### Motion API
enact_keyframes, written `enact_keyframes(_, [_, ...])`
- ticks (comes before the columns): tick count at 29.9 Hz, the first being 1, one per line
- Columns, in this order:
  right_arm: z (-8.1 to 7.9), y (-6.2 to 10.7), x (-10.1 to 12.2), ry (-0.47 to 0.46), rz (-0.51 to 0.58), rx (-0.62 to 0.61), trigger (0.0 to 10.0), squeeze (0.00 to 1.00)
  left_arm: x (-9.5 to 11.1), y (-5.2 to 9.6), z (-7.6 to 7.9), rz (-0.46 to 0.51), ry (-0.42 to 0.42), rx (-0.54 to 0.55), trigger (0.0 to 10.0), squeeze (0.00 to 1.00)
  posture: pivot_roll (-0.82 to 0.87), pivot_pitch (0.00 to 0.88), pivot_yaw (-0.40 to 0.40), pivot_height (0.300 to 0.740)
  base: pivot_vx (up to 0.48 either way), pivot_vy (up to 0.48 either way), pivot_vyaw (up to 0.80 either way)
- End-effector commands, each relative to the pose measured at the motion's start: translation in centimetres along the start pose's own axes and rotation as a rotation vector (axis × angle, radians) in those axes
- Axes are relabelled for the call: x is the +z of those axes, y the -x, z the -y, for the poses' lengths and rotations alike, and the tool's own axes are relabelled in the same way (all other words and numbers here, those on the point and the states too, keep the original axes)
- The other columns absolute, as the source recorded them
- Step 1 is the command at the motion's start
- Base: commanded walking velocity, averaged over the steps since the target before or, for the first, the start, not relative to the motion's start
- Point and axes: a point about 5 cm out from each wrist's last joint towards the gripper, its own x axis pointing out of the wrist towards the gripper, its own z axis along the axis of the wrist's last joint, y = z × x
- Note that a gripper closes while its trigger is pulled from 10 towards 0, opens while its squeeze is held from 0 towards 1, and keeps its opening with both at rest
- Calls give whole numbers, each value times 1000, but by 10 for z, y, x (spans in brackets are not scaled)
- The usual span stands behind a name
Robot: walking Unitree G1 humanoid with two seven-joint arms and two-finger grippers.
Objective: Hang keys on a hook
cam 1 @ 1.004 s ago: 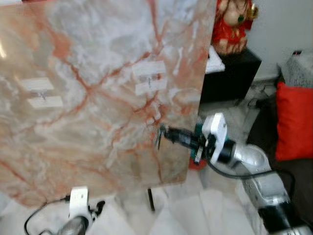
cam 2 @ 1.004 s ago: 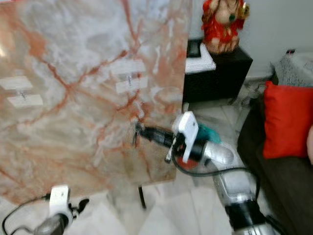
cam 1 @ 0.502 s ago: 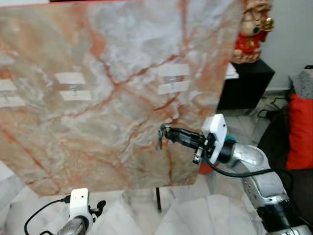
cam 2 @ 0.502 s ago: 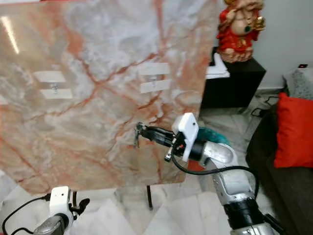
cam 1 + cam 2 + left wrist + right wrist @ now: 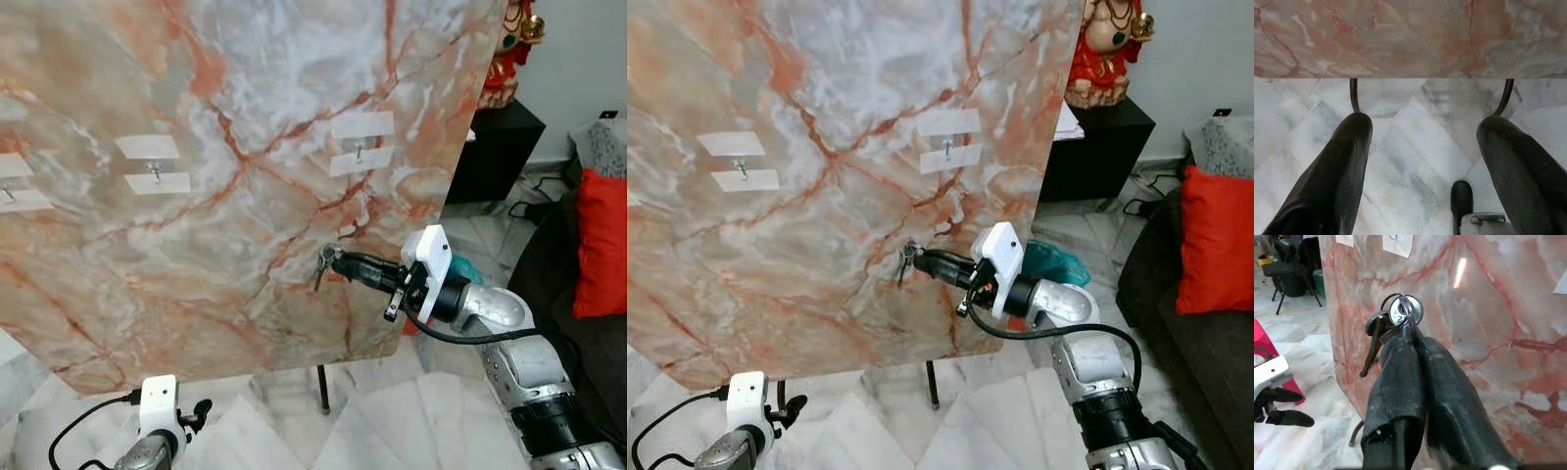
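My right gripper (image 5: 335, 260) is shut on a bunch of keys (image 5: 322, 267) on a metal ring (image 5: 1403, 313), held out close to the upright marble board (image 5: 245, 117). A small metal hook (image 5: 359, 153) between two white strips sits on the board above and a little right of the keys. Another such hook (image 5: 155, 171) is further left, and a third (image 5: 8, 193) at the board's left edge. My left gripper (image 5: 1420, 161) hangs low with its fingers (image 5: 1337, 171) open over the floor.
The board stands on thin dark legs (image 5: 322, 389) on a marble tile floor (image 5: 392, 421). A black cabinet (image 5: 500, 147) with a red figurine (image 5: 1105, 44) stands behind right. A dark sofa with a red cushion (image 5: 600, 240) lies at the right.
The camera has shifted, so the board now fills more of the view. My right gripper still holds the keys near the board at about the same height below the hook.
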Motion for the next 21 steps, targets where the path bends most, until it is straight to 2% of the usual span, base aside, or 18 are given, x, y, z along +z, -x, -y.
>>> enact_keyframes(1, [6,2,5,14,11,-22,10000,0,-3,1,0,-19,9,-6,10000,0,45,59,33,740,0,0,0])
enact_keyframes(6, [15,5,3,15,-7,-72,10000,0,-3,0,2,-15,11,-15,10000,0,45,59,31,740,0,0,0])
enact_keyframes(10, [28,9,-2,10,-66,-157,10000,0,-3,1,3,-12,13,-25,10000,0,43,55,32,740,0,0,0])
enact_keyframes(21, [33,6,0,-7,-48,-143,10000,0,-4,0,7,-18,16,-65,10000,0,44,39,34,740,0,0,0])
